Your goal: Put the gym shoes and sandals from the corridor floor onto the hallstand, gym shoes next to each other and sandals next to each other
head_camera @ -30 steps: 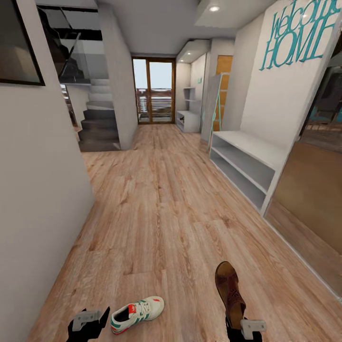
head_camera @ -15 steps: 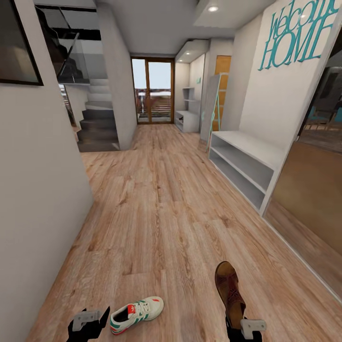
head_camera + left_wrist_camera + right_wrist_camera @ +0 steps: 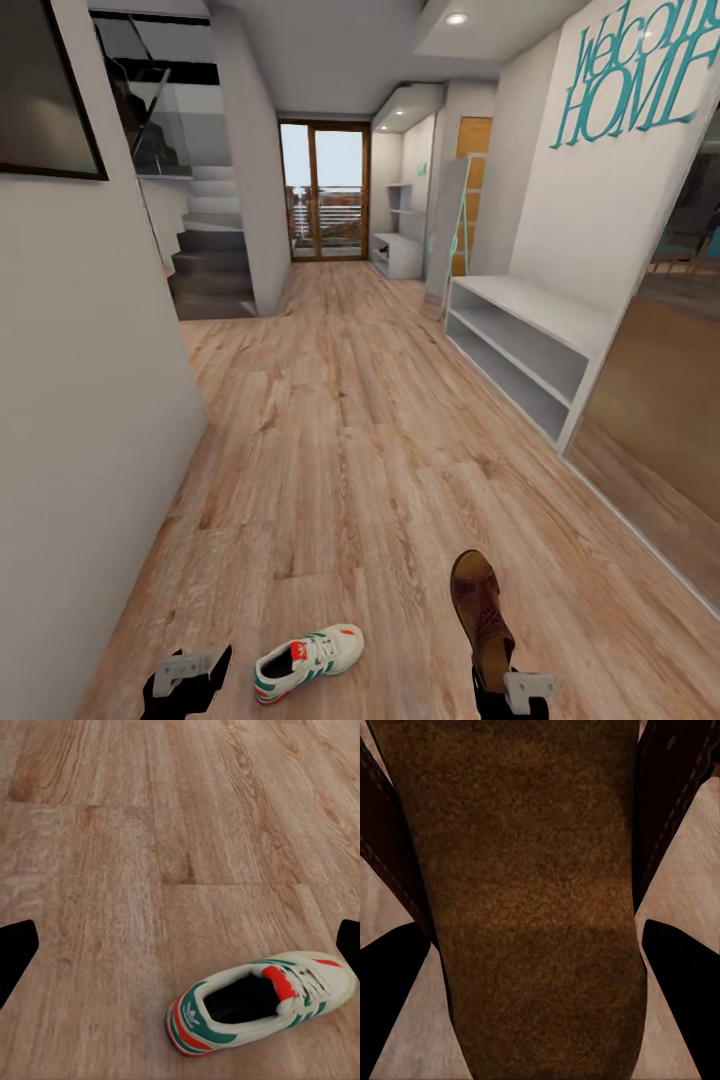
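A sandal (image 3: 483,618) is gripped heel-end by the right gripper (image 3: 512,692); stiff, light leather, so slip is unlikely. The left gripper (image 3: 188,678) is spread open beside a sneaker (image 3: 308,661) on the floor (image 3: 340,420); its firm heel collar is judged best.

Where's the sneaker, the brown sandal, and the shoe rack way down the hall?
sneaker (image 3: 308,661): head view, on the floor.
brown sandal (image 3: 479,607): head view, in the right gripper.
shoe rack (image 3: 399,256): head view, on its low bench.
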Controlling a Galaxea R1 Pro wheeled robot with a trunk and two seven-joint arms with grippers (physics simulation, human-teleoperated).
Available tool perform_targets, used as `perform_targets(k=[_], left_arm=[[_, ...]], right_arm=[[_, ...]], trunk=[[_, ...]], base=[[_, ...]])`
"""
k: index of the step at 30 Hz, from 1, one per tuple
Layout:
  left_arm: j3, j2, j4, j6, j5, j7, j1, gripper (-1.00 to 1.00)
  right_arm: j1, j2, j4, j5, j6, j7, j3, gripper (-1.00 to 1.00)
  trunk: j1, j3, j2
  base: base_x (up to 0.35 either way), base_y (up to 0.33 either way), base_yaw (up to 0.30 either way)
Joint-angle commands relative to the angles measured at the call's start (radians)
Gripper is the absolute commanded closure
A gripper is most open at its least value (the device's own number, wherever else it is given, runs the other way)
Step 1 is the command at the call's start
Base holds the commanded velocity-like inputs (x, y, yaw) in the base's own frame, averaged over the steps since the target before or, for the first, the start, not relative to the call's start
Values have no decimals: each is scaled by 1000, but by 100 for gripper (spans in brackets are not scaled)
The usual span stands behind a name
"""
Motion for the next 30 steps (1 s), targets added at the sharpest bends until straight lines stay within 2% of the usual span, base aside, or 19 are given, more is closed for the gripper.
perform_targets(k=[1, 6, 17, 30], left_arm=[[7, -1, 1, -4, -6, -7, -1, -100], [7, -2, 1, -4, -6, -7, -1, -100], [7, -2, 1, -4, -6, -7, -1, -100], [7, -2, 0, -4, -6, -7, -1, -100]], right_arm=[[-1, 1, 0, 10, -3, -4, -6, 100], [-1, 1, -3, 10, -3, -4, -7, 100], [-1, 0, 1, 10, -3, -4, -7, 100], [-1, -2, 1, 10, -3, -4, -8, 100]], trunk=[[0, -1, 0], [0, -1, 0], [0, -1, 0], [0, -1, 0]], base=[[0, 296, 0], [0, 202, 0], [0, 13, -22], [2, 0, -248]])
